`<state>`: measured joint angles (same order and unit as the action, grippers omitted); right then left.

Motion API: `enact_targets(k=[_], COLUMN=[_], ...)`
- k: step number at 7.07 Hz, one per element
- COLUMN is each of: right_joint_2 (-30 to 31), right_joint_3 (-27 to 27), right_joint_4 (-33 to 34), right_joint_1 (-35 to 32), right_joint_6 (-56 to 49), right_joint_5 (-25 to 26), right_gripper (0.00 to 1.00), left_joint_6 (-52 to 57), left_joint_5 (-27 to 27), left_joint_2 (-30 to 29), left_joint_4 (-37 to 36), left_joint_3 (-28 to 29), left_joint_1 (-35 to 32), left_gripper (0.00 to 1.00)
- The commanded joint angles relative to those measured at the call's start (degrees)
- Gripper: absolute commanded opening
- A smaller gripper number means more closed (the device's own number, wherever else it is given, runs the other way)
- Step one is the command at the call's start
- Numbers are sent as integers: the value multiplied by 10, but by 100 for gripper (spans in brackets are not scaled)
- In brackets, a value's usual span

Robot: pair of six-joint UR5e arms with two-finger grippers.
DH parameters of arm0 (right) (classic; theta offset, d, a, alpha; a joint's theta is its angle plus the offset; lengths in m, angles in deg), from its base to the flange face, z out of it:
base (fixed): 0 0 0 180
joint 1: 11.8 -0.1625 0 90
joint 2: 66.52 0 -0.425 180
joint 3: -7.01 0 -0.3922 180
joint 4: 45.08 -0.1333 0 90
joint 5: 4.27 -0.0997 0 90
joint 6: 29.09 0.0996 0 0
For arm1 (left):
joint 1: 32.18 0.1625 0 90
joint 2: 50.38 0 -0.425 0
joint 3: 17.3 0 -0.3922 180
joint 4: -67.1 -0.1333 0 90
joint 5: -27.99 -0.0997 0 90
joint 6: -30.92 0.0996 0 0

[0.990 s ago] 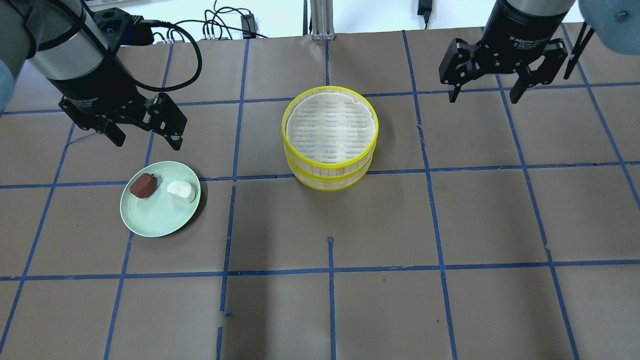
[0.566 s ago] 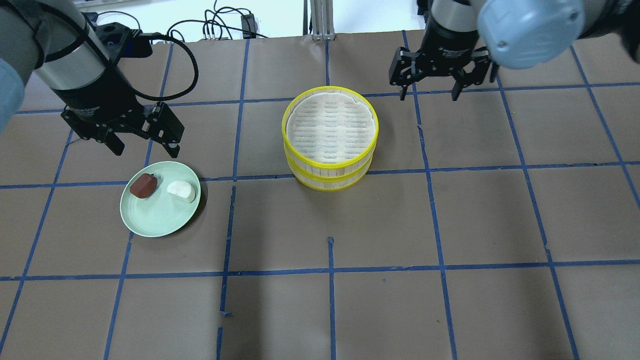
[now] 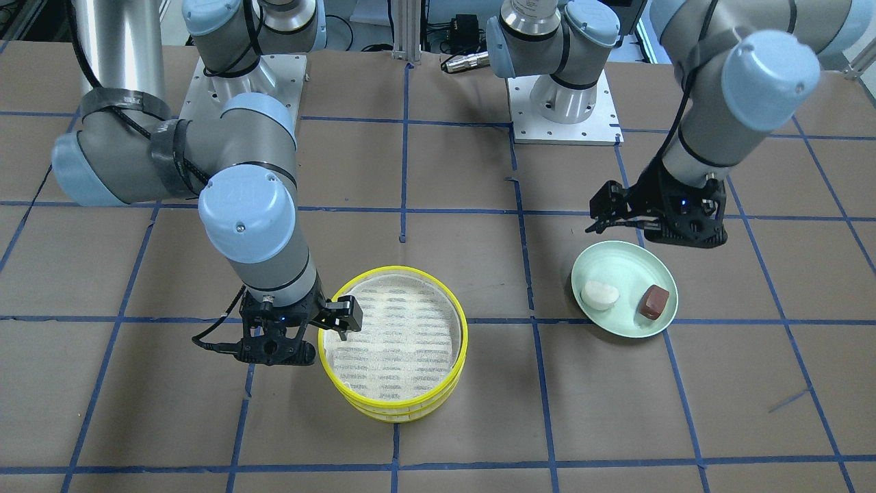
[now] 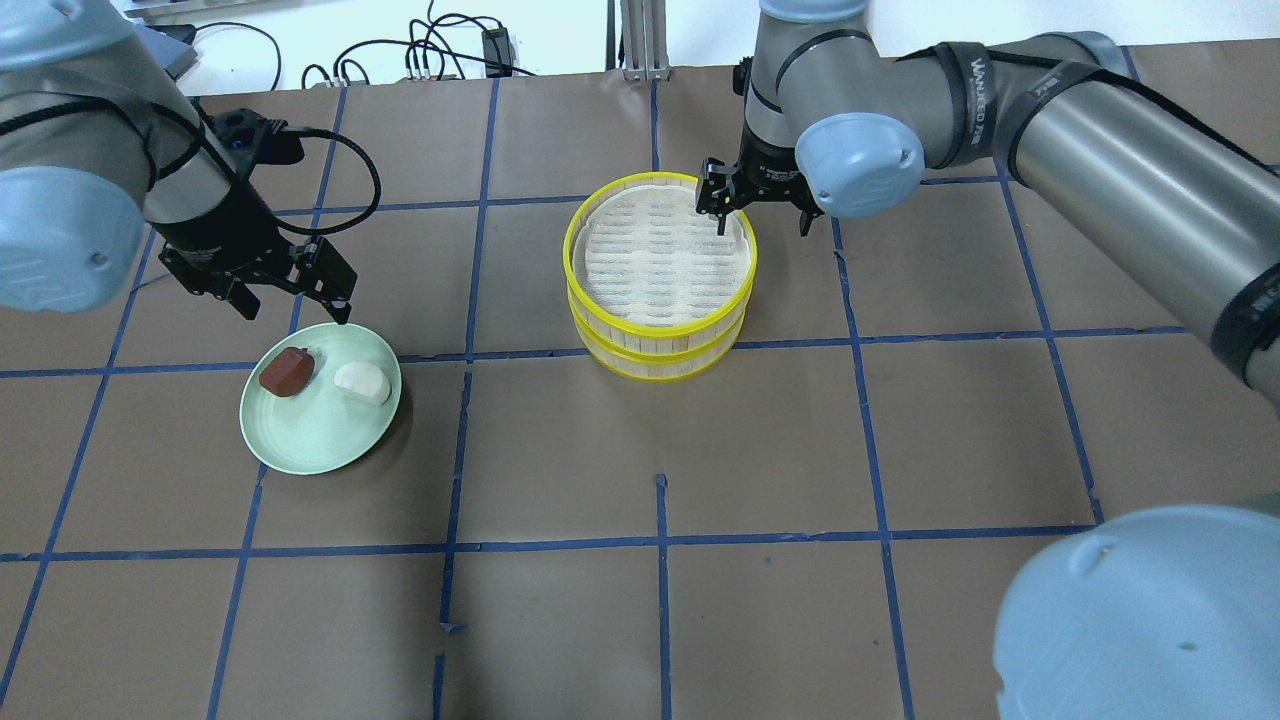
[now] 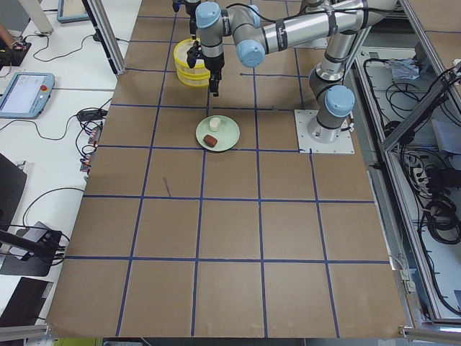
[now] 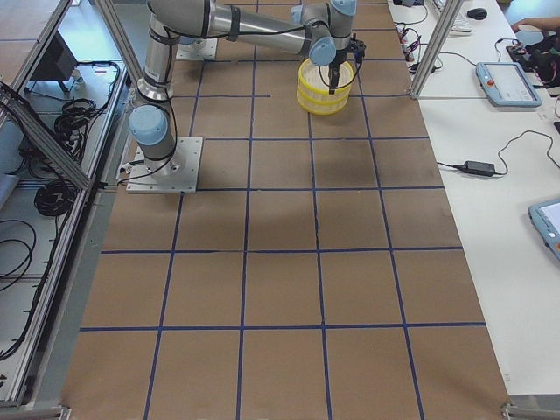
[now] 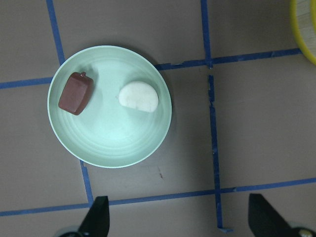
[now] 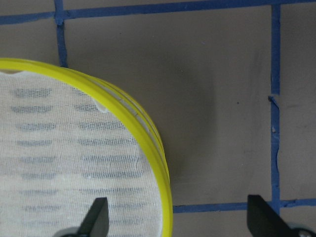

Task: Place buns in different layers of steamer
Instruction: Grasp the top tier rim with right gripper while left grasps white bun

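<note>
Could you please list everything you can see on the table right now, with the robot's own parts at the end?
steamer trays: two, yellow rims with whitish mesh floors, stacked at the middle of the table; the top one is empty
white bun: one, white, on the plate, on the side nearer the steamer
brown bun: one, dark reddish-brown, on the plate beside the white one
plate: one, pale green, on the robot's left side of the table
table: one, brown cover with a blue tape grid
left gripper: one, black, open, hovering by the plate, holding nothing
right gripper: one, black, open, at the top tray's rim, one finger over the mesh and one outside
</note>
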<state>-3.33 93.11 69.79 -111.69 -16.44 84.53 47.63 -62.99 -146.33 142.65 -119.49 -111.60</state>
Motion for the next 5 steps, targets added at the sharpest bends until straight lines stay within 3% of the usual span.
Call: enact_targets(k=[1, 2, 3, 4, 5], right_joint_2=[-11, -9, -7, -5, 2], right_joint_3=[20, 20, 20, 20, 20], right_joint_4=[25, 21, 18, 18, 15], right_joint_1=[0, 0, 0, 1, 1], right_joint_6=[4, 5, 4, 4, 4], right_joint_5=[-2, -3, -4, -3, 3], right_gripper=[71, 44, 9, 3, 3], left_joint_6=[1, 2, 2, -1, -3], left_joint_5=[-48, -54, -56, -59, -58], left_joint_2=[-89, -107, -115, -120, -128], left_joint_4=[-104, -129, -145, -149, -149], left_joint_3=[-13, -23, -40, -51, -56], left_joint_1=[2, 2, 2, 2, 2], left_gripper=[100, 100, 100, 100, 99])
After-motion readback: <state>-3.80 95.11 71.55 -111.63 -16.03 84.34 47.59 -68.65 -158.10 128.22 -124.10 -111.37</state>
